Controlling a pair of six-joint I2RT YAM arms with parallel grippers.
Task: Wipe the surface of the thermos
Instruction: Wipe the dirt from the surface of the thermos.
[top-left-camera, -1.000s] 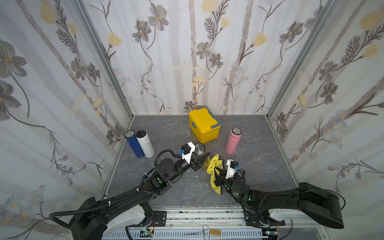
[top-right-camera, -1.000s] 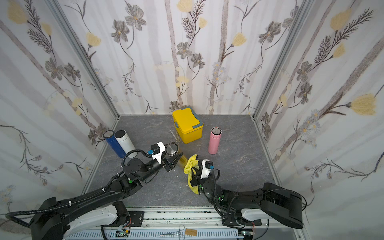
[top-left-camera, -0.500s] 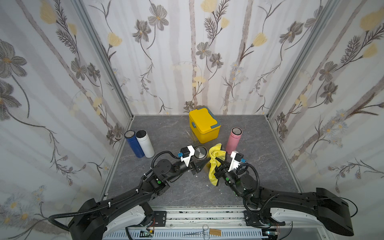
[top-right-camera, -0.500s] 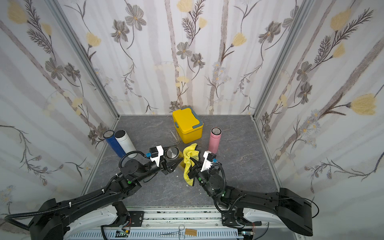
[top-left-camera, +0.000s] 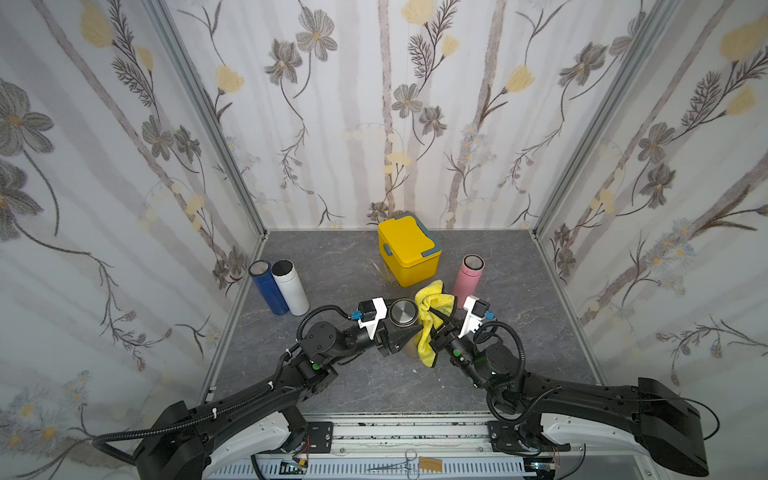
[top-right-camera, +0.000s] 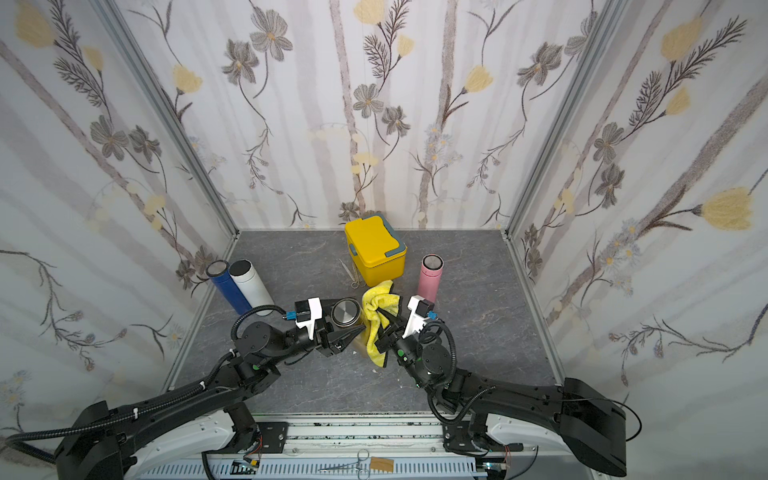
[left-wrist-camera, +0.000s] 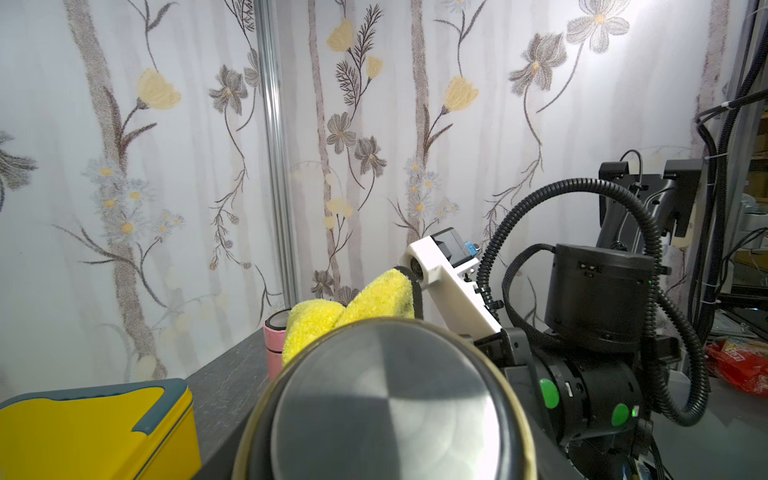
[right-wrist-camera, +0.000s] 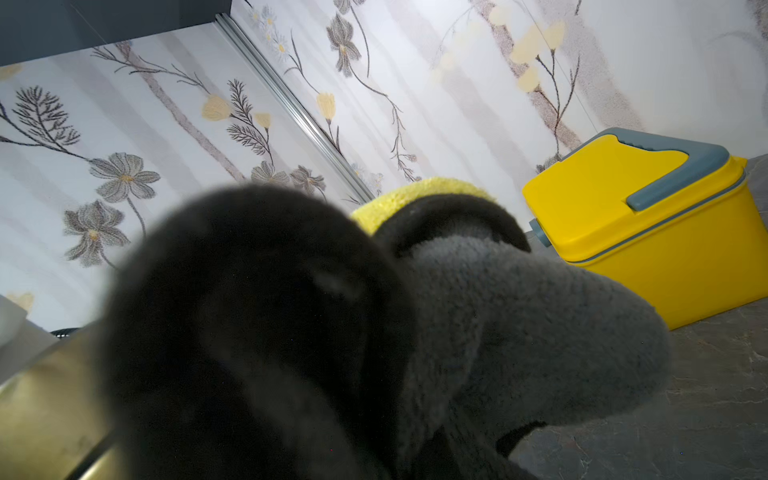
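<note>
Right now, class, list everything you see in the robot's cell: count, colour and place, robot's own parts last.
thermos: 1, gold, steel lid, centre
cloth: 1, yellow, grey back, against thermos
box: 1, yellow, grey handle, back centre
pink flask: 1, pink, right of box
blue flask: 1, blue, by left wall
white flask: 1, white, beside blue flask
tools: count unclear, thin metal, beside box
table: 1, grey
left gripper: 1, black, shut on thermos
right gripper: 1, black, shut on cloth

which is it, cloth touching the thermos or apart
Touching. In both top views the cloth lies flush against the side of the thermos, with no gap between them.
</note>
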